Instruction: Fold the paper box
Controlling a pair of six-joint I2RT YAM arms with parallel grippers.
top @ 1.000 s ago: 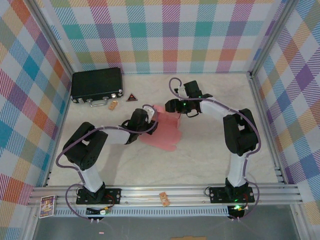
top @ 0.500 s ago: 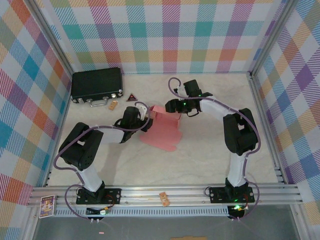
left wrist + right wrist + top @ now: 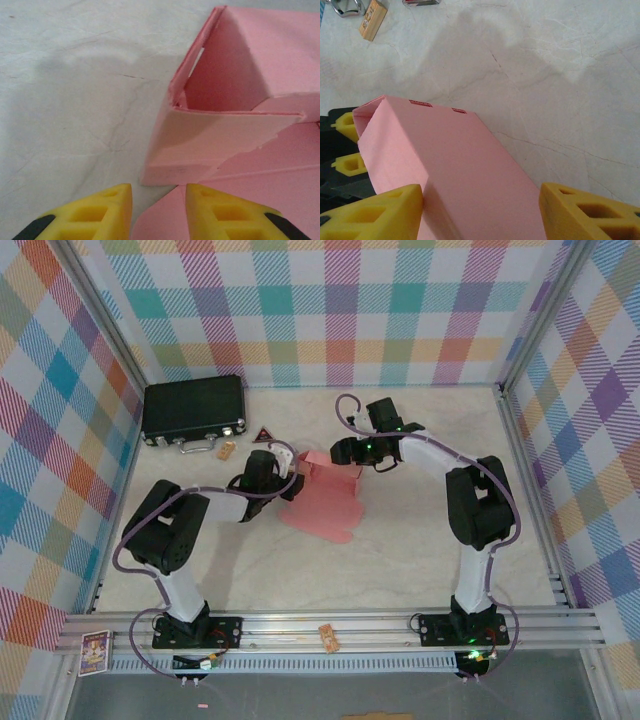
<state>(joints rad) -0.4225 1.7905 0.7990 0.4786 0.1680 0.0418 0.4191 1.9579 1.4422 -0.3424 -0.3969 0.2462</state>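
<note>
Over to the middle of the table point(image 3: 430, 560), where the paper box point(image 3: 325, 498) is lying half-formed: salmon-pink card with one end standing up as walls and a flat, rounded flap spreading toward the near side.

The left gripper point(image 3: 290, 478) is sitting at the box's left end. From its wrist camera, the left gripper point(image 3: 158, 189) is showing its yellow fingers point(image 3: 100, 210) parted, with nothing pinched between them. The raised corner of the box point(image 3: 225, 135) is standing just ahead of the tips, and an edge of flat pink card is lying low in the gap between them.

The right gripper point(image 3: 337, 457) is working from the far side, over the box's far end. Through its own camera, the right gripper point(image 3: 481, 189) is straddling the box point(image 3: 445, 160) with its fingers set wide, one yellow finger to either side of the pink panel, so it is not gripping the box. Beyond the box's far corner, the other arm's yellow fingertips point(image 3: 347, 125) are peeking out.

Well apart at the far left, a black case point(image 3: 193, 410) is resting, with a small tan block point(image 3: 226, 450) and a dark triangle point(image 3: 264, 435) just beside it.
</note>
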